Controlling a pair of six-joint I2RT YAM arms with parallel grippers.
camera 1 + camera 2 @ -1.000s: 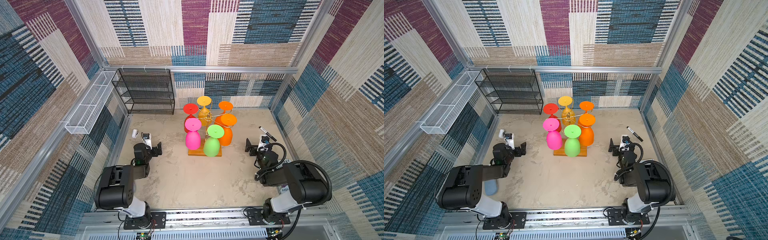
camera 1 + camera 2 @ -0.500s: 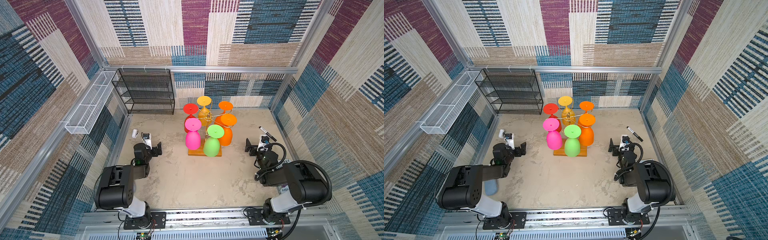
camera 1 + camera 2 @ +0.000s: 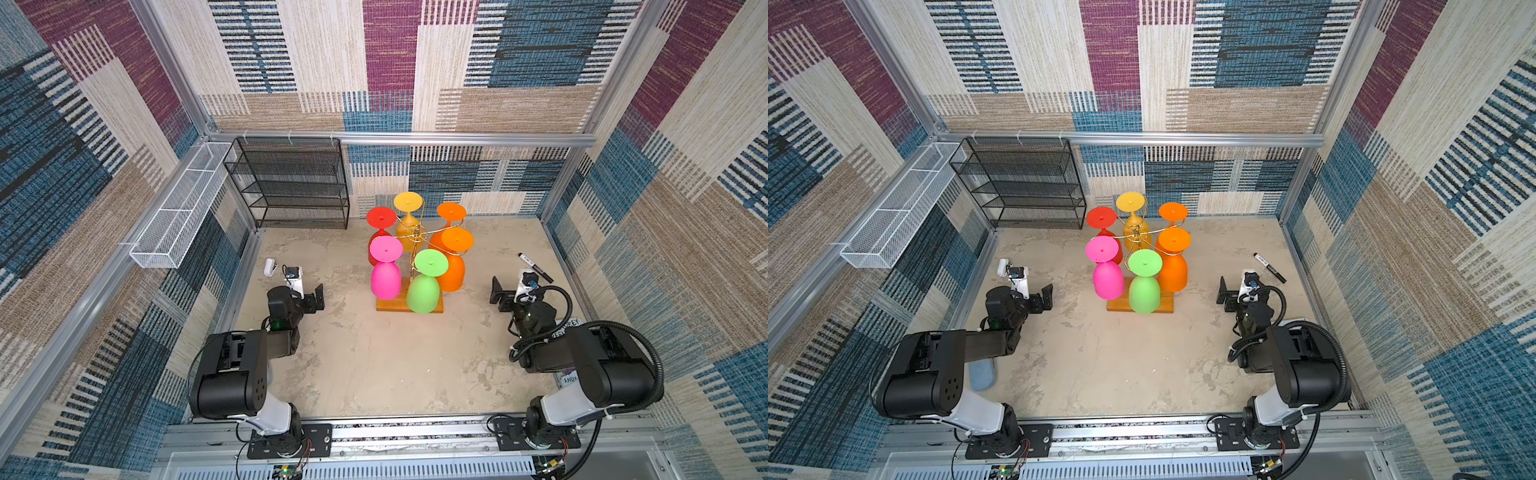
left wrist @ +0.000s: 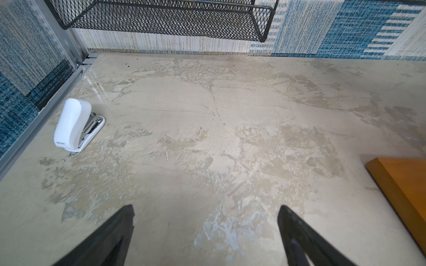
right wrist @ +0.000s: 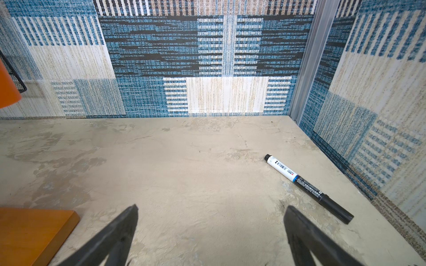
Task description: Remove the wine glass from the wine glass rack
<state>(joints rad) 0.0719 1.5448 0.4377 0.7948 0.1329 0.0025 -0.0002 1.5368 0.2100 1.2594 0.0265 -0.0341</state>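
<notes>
The wine glass rack (image 3: 417, 237) (image 3: 1139, 237), gold wire on a wooden base (image 4: 403, 182) (image 5: 30, 232), stands mid-table in both top views. Several coloured wine glasses hang upside down from it: pink (image 3: 386, 279) and green (image 3: 423, 291) at the front, orange (image 3: 452, 272), yellow and red behind. My left gripper (image 3: 308, 294) (image 4: 206, 214) rests low over the table, left of the rack and apart from it, open and empty. On the rack's other side my right gripper (image 3: 505, 293) (image 5: 211, 213) is also open, with only bare table between its fingers.
A black mesh shelf (image 3: 291, 187) stands at the back left, and a white wire basket (image 3: 178, 208) hangs on the left wall. A white stapler (image 4: 73, 124) lies beyond the left gripper. A black marker (image 5: 306, 187) lies near the right wall. A blue cloth (image 3: 982, 374) sits under the left arm.
</notes>
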